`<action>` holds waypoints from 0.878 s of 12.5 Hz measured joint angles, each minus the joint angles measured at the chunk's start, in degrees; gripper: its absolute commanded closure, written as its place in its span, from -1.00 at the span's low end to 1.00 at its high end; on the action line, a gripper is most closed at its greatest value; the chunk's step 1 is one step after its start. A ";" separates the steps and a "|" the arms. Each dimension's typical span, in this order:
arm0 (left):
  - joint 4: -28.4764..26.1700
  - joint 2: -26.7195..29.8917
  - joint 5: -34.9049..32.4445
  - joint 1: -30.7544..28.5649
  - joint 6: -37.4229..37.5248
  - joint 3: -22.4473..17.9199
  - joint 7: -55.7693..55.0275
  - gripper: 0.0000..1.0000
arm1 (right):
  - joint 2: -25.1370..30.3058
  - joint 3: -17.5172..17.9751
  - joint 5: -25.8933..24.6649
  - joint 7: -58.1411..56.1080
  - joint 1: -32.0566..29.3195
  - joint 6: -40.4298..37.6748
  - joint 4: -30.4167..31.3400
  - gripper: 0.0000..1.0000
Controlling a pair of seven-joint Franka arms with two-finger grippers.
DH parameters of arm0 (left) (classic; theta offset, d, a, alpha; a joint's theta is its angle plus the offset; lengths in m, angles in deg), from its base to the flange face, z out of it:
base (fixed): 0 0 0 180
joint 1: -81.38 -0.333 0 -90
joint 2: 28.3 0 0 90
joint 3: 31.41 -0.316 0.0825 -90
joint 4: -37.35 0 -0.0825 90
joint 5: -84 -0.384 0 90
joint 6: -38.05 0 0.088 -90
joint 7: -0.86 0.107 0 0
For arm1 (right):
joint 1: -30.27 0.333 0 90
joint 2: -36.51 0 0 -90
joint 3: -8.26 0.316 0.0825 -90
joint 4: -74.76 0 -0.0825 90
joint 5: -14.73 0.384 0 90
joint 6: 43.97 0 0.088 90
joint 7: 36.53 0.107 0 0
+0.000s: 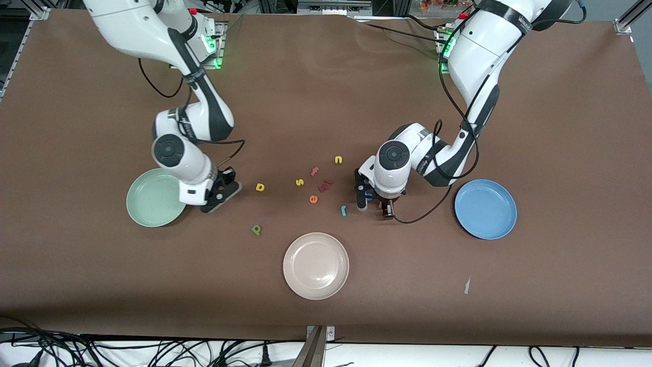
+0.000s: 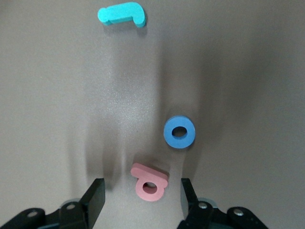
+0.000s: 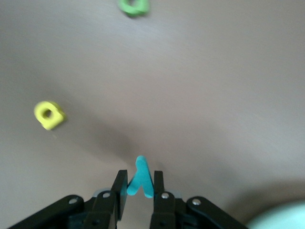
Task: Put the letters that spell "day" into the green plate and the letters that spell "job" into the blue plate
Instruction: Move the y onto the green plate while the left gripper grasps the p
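Observation:
My right gripper (image 3: 140, 183) is shut on the teal y (image 3: 141, 177), over the table just beside the green plate (image 1: 145, 204); in the front view that gripper (image 1: 222, 192) hides the y. The yellow a (image 1: 260, 187) and green d (image 1: 256, 230) lie on the table toward the middle. My left gripper (image 2: 143, 195) is open and low over the table, with the red b (image 2: 149, 182) lying between its fingers. The blue o (image 2: 179, 132) lies close by, the teal j (image 2: 121, 14) a little farther off. The blue plate (image 1: 485, 209) holds nothing.
A beige plate (image 1: 316, 265) sits near the front edge at mid-table. Loose letters lie in the middle: yellow s (image 1: 299, 182), yellow n (image 1: 338, 160), red f (image 1: 315, 171), orange e (image 1: 313, 199) and a dark red piece (image 1: 325, 184).

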 measured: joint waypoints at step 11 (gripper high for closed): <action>0.01 -0.06 -0.02 0.37 -0.51 0.49 0.36 0.58 | 3.76 -13.37 0.03 -0.37 -2.85 -10.70 0.87 -1.00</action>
